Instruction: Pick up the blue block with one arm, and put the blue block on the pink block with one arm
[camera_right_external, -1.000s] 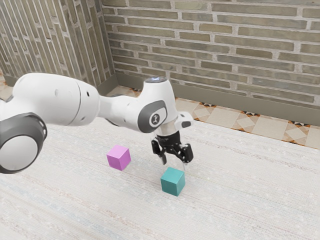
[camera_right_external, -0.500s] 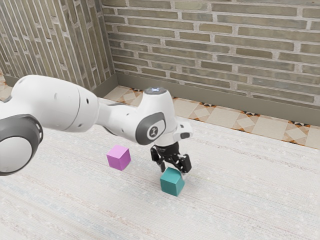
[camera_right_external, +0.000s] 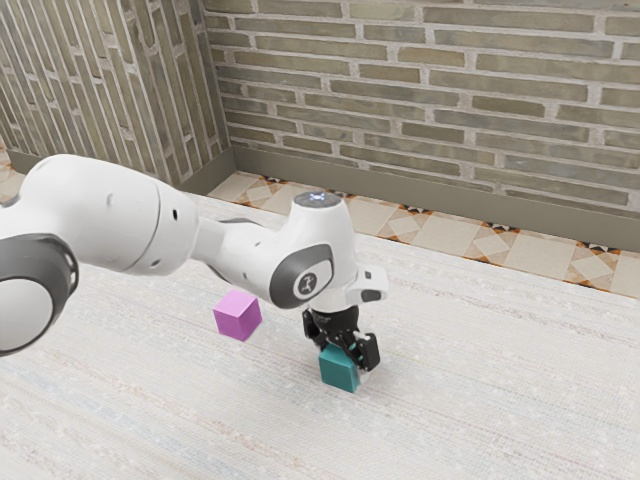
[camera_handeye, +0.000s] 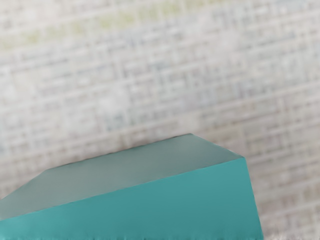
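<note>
Teal-blue block (camera_right_external: 340, 372) rests on table (camera_right_external: 500, 390); pink block (camera_right_external: 237, 315) at its 10 o'clock, apart. Gripper (camera_right_external: 346, 346) has dropped since 1 s ago: jaws wide, straddling blue block, nothing clamped; grasp prob. next.

No legible text, numbers or brand names anywhere. Only mark: a small white emblem (camera_right_external: 304, 283) on the arm's dark grey joint cap (camera_right_external: 296, 272), too small to read as letters.
</note>
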